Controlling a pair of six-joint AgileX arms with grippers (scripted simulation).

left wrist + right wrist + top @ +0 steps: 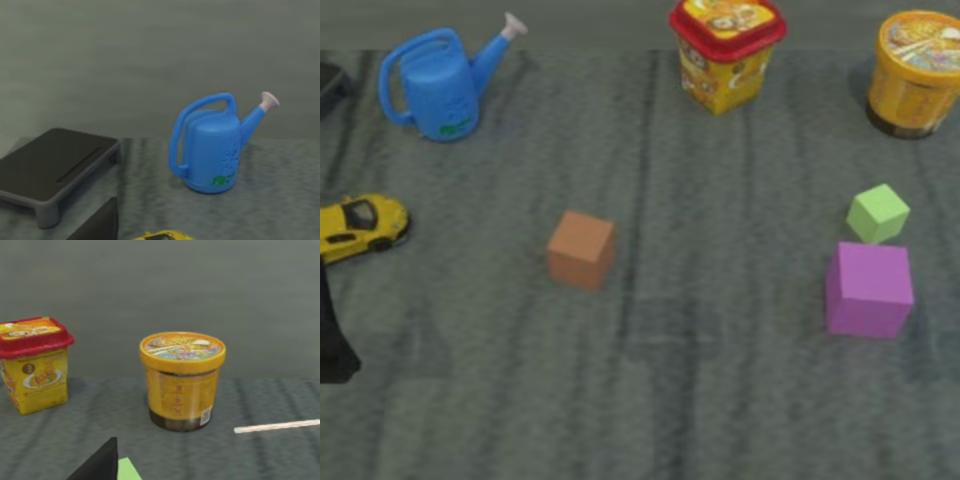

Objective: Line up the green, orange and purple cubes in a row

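The purple cube [869, 288] sat nearest at the tabletop's [720, 400] right, the green cube [878, 212] just beyond it, close or touching. The orange cube [581, 249] stood alone well to the left, near centre. At the left edge lay a yellow toy car [358, 226], the left arm [334, 340] dark beside it; whether either arm's jaws were released or clenched could not be told. Farthest back stood a blue watering can [440, 85], a red-lidded yellow tub [726, 52] and an orange noodle cup [916, 72].
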